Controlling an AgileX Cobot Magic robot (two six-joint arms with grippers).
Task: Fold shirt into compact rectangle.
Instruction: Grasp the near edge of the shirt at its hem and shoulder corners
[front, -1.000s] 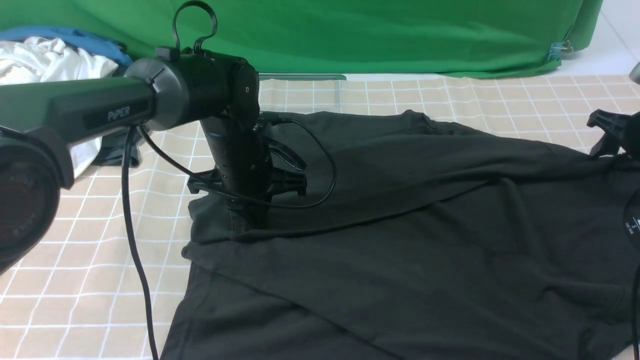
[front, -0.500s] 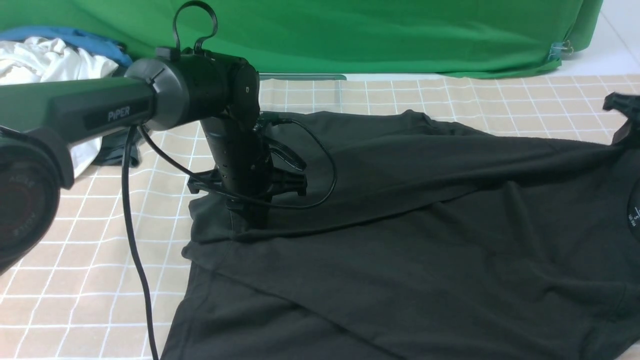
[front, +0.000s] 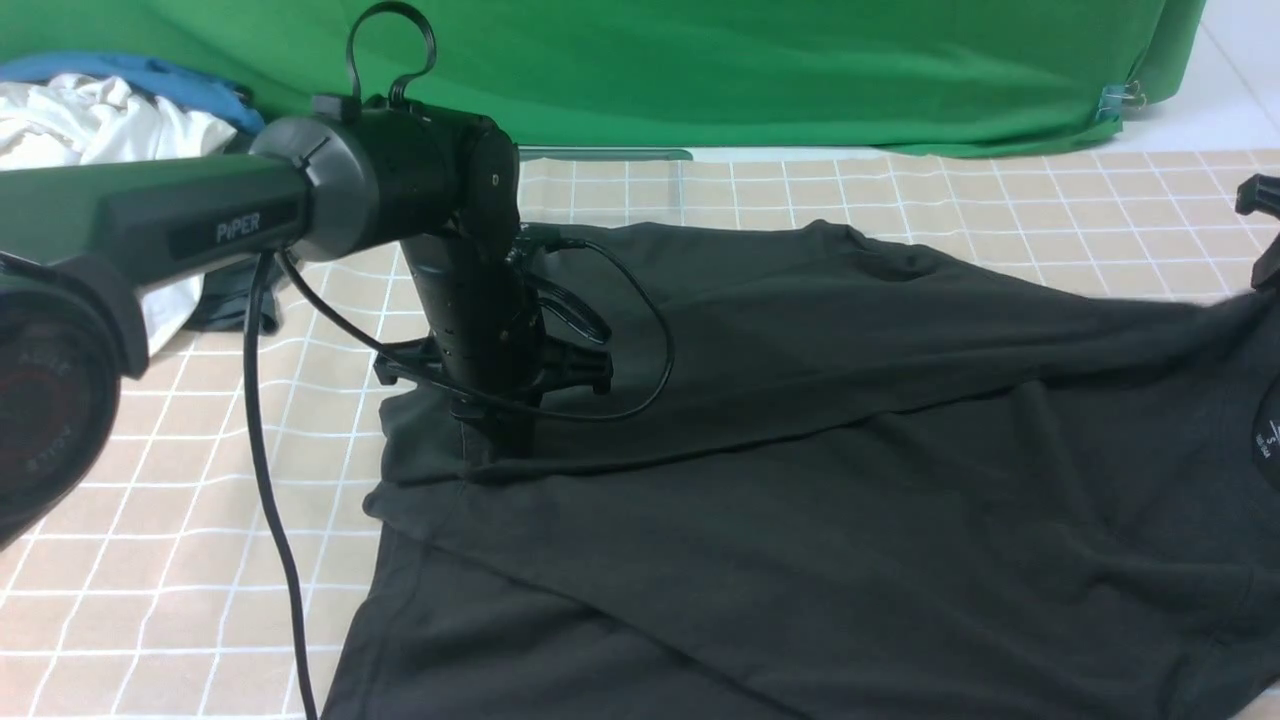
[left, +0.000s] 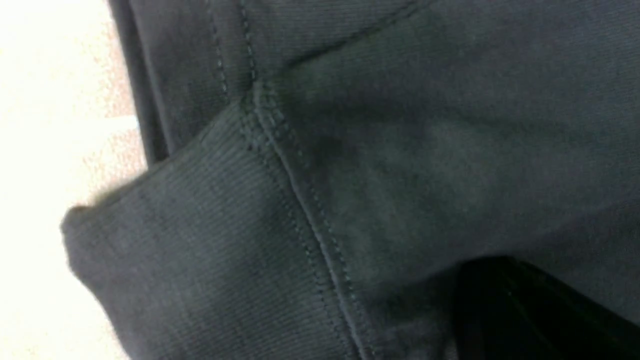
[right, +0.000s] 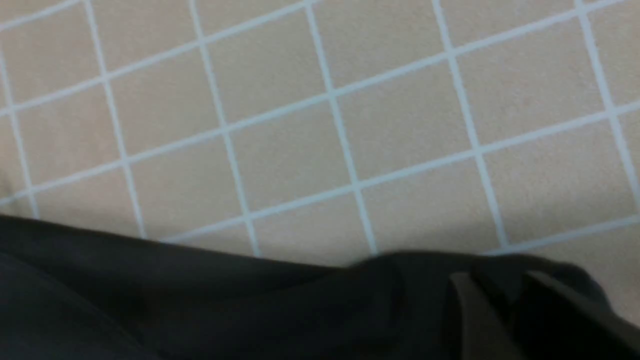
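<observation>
The black shirt (front: 800, 470) lies spread over the checked table, its white neck label (front: 1272, 438) at the right edge of the front view. My left gripper (front: 497, 445) points straight down at the shirt's far left part, shut on the cloth, which creases toward it. The left wrist view shows a stitched seam of the shirt (left: 350, 150) and the dark gripper (left: 525, 310). My right gripper (front: 1262, 235) hangs at the far right, just above the shirt's edge. In the right wrist view its fingers (right: 470, 315) stand apart, with the shirt (right: 200, 300) lying beneath and the checked tablecloth beyond them.
A white garment (front: 90, 130) and a blue cloth (front: 150, 75) are heaped at the back left, with a small dark grey garment (front: 225, 300) beside them. A green backdrop (front: 700, 70) closes the rear. The left arm's black cable (front: 270, 480) hangs over the checked tablecloth (front: 150, 560).
My right gripper rose and moved right, pulling the shirt's right edge taut, then opened; that edge has dropped back down. The left gripper has not moved.
</observation>
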